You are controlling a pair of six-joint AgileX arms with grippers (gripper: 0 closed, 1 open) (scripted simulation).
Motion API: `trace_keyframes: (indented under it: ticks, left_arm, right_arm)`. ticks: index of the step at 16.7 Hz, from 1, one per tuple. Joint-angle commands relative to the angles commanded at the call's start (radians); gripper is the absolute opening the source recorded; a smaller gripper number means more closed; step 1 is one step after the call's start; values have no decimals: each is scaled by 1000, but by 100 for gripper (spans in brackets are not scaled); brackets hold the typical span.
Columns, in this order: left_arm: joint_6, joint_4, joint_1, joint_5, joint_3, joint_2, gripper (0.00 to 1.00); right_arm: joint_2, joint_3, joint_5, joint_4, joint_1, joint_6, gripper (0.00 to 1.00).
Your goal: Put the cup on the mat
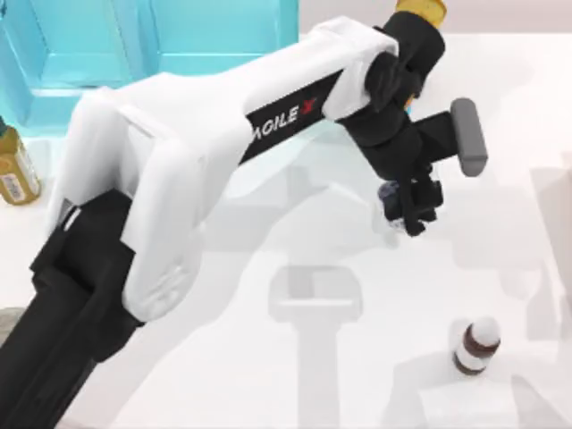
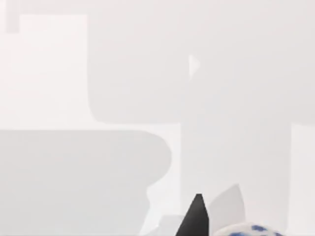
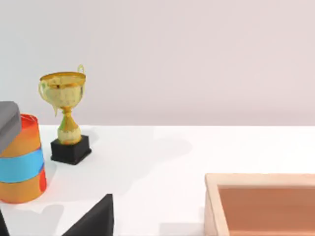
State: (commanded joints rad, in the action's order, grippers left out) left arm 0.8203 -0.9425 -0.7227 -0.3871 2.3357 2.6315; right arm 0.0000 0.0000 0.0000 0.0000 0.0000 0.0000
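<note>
Your left pincer (image 1: 413,207), right of centre in the top view, was at the cup (image 1: 391,193) on the table (image 1: 357,384)

AgileX arm in white and black

The left arm (image 1: 179,170) wears glossy white rounded shells over black segments, with a black panel lettered "AGILE X", the X in red; its black pincer (image 1: 413,207) carries a grey rounded bar on a bracket.
</note>
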Motion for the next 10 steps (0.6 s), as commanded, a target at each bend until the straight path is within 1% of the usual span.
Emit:
trace_keyframes:
  ticks: [7,10]
  left_arm:
    - [2,1,-3,1,8,-7,0]
    - [-41,-7,-5,-17,-49,-69,0]
  right_arm:
    - [0,0,0,0,0,0,100]
    - [0,0,0,0,0,0,100]
